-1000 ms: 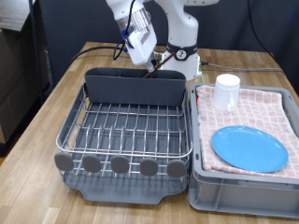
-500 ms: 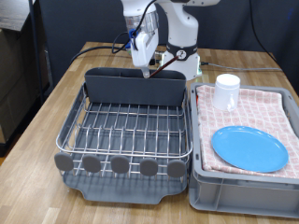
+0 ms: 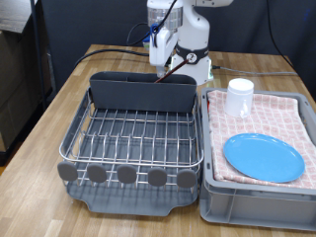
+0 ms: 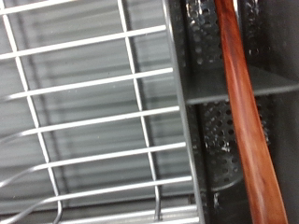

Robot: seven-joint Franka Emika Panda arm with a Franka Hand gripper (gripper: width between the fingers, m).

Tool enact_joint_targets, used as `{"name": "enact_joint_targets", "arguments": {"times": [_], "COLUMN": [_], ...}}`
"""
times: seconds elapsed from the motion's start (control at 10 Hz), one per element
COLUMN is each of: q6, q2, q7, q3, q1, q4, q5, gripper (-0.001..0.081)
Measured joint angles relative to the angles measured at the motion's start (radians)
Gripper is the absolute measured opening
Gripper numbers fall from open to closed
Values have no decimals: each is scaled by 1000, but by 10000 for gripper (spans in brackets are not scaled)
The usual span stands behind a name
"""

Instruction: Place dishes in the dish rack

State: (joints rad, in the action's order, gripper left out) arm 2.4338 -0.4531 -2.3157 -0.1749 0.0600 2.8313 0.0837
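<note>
The gripper (image 3: 160, 57) hung above the grey caddy (image 3: 143, 92) at the back of the dish rack (image 3: 133, 138), its arm rising steeply toward the exterior view's top; whether its fingers were parted or closed could not be told. Directly beneath it, in the wrist view, a reddish-brown wooden spoon (image 4: 249, 112) stood in the perforated caddy beside the silver wire grid. Off to the exterior view's right of the gripper, a small white cup (image 3: 239, 97) and a round, flat light-blue plate (image 3: 264, 156) rested on a pink checked cloth (image 3: 286, 117) lining a grey crate (image 3: 252, 200).
</note>
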Motion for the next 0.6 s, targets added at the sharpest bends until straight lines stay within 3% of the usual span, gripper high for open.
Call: {"name": "enact_joint_targets", "arguments": {"times": [0.4,0.6], "q6": [-107,-161], "q2": [-71,-90], "q7": [-8,15], "q3": [19,28], "q1": [-1,-22], "q4": [-34,-53], "q5": [-3,-4], "gripper": [803,803]}}
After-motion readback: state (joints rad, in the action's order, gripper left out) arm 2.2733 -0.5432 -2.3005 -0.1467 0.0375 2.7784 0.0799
